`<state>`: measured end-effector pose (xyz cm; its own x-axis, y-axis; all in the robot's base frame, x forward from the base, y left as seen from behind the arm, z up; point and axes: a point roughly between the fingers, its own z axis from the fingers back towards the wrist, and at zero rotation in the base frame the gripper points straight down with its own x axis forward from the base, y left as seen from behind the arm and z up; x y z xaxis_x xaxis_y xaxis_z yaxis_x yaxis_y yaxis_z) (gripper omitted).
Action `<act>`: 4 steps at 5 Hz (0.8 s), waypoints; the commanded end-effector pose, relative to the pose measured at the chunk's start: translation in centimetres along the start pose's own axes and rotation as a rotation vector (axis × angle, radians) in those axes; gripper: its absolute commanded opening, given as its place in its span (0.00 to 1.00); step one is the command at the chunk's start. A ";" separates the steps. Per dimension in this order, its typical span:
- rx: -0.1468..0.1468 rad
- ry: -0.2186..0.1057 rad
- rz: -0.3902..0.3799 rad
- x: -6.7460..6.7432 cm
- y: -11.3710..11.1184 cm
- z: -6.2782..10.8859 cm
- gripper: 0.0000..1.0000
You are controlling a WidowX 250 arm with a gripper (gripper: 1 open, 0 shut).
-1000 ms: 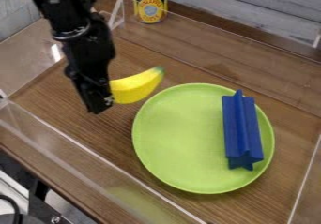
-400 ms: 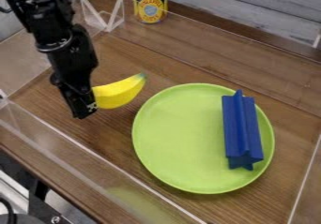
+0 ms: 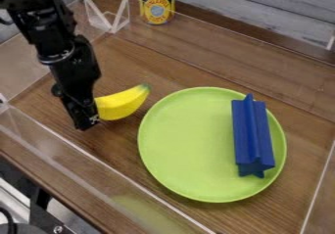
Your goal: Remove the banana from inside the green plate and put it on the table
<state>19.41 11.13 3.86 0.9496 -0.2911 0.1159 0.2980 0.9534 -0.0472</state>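
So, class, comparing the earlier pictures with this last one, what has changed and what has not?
The gripper and the banana in its grasp have come down and slightly toward the left of the picture, nearer the table beside the plate. Nothing was newly grasped or visibly let go. The green plate, blue block and can stayed put.

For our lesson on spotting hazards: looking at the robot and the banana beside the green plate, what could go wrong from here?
The gripper is closed on one end of the banana, so the curved fruit might swing or roll when let go. The green tip sits close to the rim of the green plate, so a roll that way could nudge it. The clear wall runs near the gripper, which might brush it.
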 end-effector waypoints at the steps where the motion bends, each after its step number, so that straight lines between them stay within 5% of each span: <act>1: 0.028 -0.009 0.006 -0.1 0.6 0.3 0.00; 4: 0.040 0.013 0.000 -0.3 0.7 0.2 0.00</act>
<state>18.99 11.50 3.47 0.9518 -0.2942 0.0869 0.2975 0.9543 -0.0284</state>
